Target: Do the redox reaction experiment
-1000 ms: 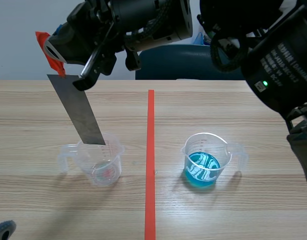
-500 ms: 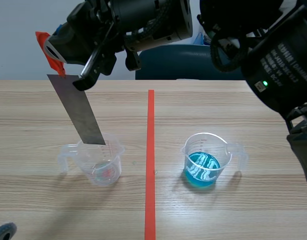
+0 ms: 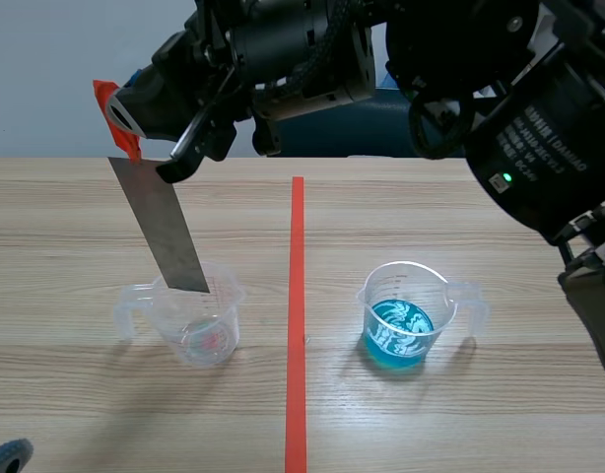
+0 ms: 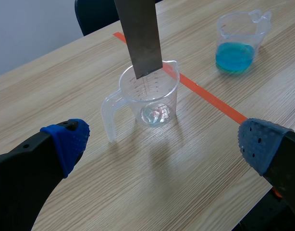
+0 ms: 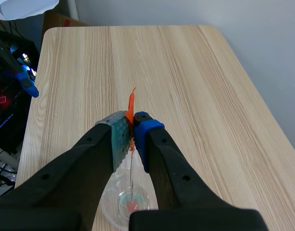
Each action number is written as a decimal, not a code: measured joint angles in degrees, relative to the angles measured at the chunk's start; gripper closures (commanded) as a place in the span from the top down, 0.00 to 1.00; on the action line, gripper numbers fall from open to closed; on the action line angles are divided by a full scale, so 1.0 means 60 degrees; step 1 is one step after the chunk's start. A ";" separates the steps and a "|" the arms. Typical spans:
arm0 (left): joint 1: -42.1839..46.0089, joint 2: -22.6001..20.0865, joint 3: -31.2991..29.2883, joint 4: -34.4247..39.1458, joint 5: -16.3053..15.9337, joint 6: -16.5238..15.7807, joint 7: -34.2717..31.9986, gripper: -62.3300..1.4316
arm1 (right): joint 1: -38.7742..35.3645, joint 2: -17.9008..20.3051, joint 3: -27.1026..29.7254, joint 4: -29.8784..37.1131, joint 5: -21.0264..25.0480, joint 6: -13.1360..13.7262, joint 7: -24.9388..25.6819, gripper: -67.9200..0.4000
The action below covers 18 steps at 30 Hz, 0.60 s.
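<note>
A grey metal strip (image 3: 169,232) with an orange tape tag (image 3: 113,110) at its top hangs tilted over the clear beaker (image 3: 199,320) on the left. My right gripper (image 3: 135,123) reaches across from the right and is shut on the strip's taped end (image 5: 130,108). The strip's lower end (image 4: 146,65) sits at about rim level of that beaker (image 4: 150,94), which holds a little clear liquid. A second beaker (image 3: 406,315) with blue liquid stands right of the red line. My left gripper (image 4: 164,142) is open, low and in front of the clear beaker.
A red tape line (image 3: 297,315) runs down the table's middle between the beakers. A dark blue chair back (image 3: 381,123) stands behind the far table edge. The blue beaker (image 4: 239,41) is far ahead and to the side of my left gripper.
My right gripper has shifted slightly to the right with the strip, whose lower end has sunk a little toward the clear beaker's mouth. Both beakers stay in place.
</note>
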 measured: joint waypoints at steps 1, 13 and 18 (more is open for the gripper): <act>0.0000 0.0000 0.0000 0.0000 0.0000 0.0000 0.0000 1.00 | 0.0000 0.0000 0.0000 -0.0007 -0.0004 0.0000 0.0066 0.02; 0.0000 0.0000 0.0000 0.0000 0.0000 0.0000 0.0000 1.00 | -0.0219 0.0000 -0.0386 -0.0816 -0.1089 0.0266 0.1424 0.02; 0.0000 0.0000 0.0000 0.0000 0.0000 0.0000 0.0000 1.00 | -0.0215 -0.0004 -0.0641 -0.1548 -0.1821 0.0288 0.2404 0.02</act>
